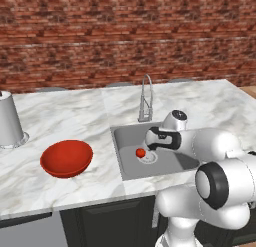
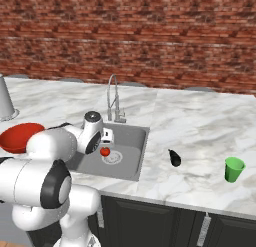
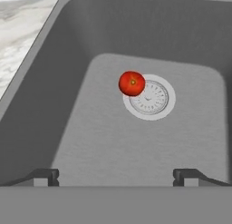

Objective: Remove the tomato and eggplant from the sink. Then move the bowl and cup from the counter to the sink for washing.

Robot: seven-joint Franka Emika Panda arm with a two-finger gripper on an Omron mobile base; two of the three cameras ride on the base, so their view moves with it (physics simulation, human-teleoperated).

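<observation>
Grey sink [image 3: 54,105], arm bent over, pincer [image 3: 115,177] spread above tomato [image 3: 132,83]

The counter [image 1: 75,116] was white marble with grey veins, polished-looking but not mirror shiny. The sink [image 3: 113,141] looked like matt grey stone or composite, with a fine grainy floor, and its drain [image 3: 150,99] was a pale ring of ridged metal. The faucet [image 1: 145,98] was thin brushed metal, a bit gleamy. The tomato [image 3: 132,83] was smooth and glossy, the eggplant [image 2: 174,158] dark and slick. The bowl [image 1: 66,158] came across as plain red plastic or glazed ware, fairly matt, and the cup [image 2: 234,169] was smooth green plastic. The back wall [image 1: 125,36] was rough red brick. The cabinets [image 2: 165,221] were dark with a soft sheen.
</observation>
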